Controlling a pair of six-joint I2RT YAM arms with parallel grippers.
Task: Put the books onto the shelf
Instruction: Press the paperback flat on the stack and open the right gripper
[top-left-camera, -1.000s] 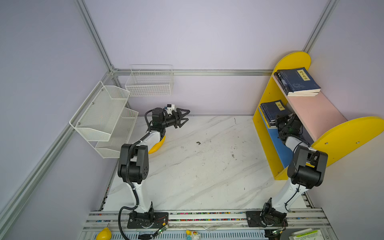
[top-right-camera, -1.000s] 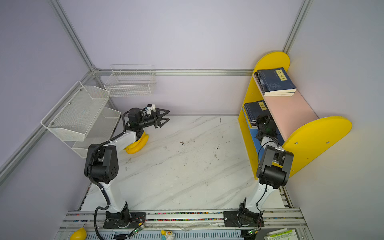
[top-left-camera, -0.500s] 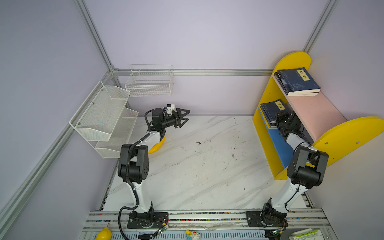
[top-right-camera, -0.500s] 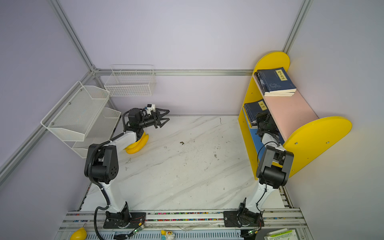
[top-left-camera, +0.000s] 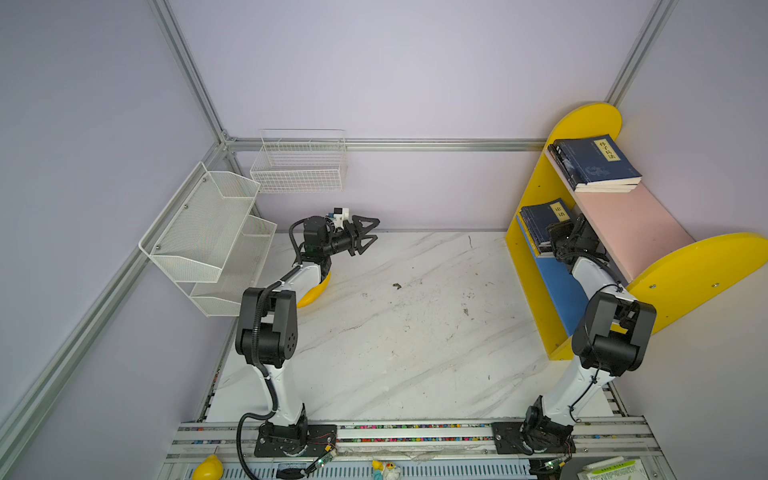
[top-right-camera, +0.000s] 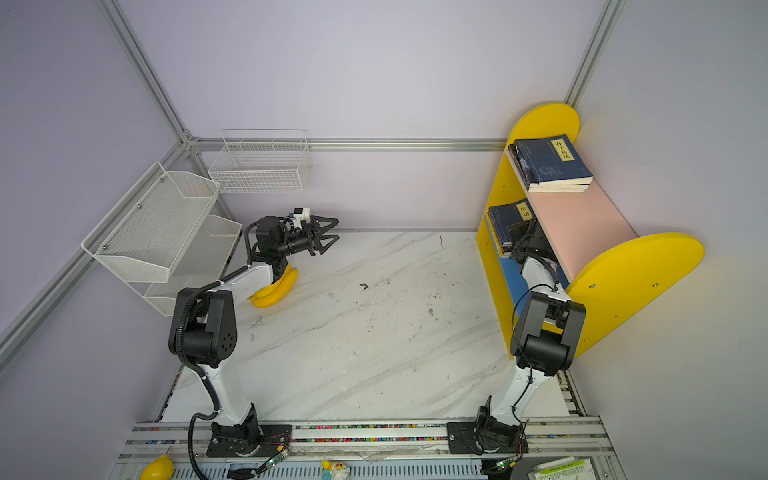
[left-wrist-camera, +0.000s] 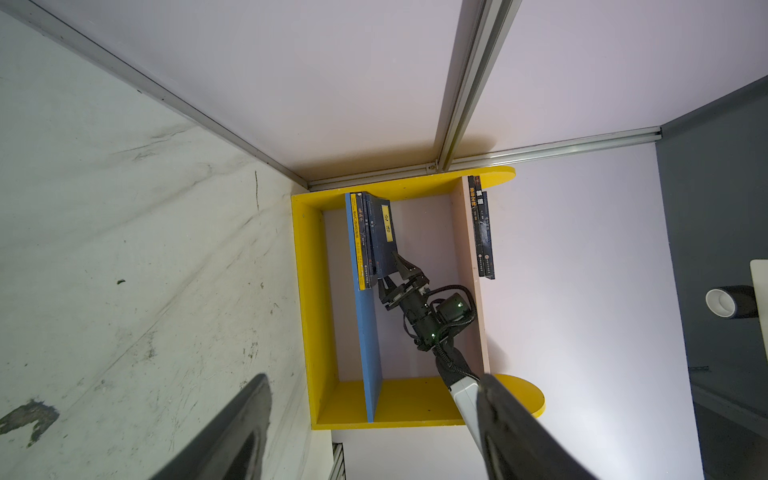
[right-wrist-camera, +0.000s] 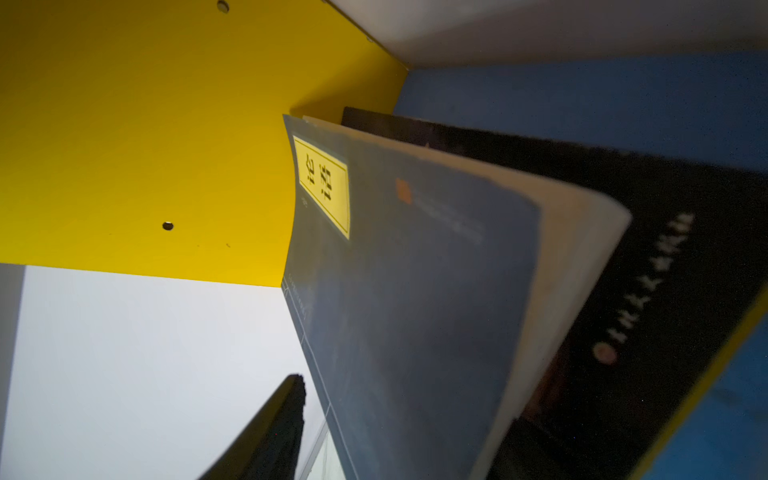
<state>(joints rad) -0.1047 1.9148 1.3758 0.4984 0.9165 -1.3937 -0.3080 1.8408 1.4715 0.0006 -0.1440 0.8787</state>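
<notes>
Spreads right jaws, shut a second ago, beside navy book (left-wrist-camera: 384, 239) atop stack on blue lower board of shelf (top-left-camera: 690, 266); keeps left jaws parted above desk (top-left-camera: 415, 332); leaves other books (top-left-camera: 594, 164) on pink board.

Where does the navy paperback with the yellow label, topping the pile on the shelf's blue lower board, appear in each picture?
Top view: navy paperback with yellow label right of centre, under the pink board.
Top view: again right of centre under that board.
Left wrist: small, atop the stack inside the shelf.
Right wrist: close up, filling much of the picture.
Shared landmark: the rounded yellow side panel beside it.
</notes>
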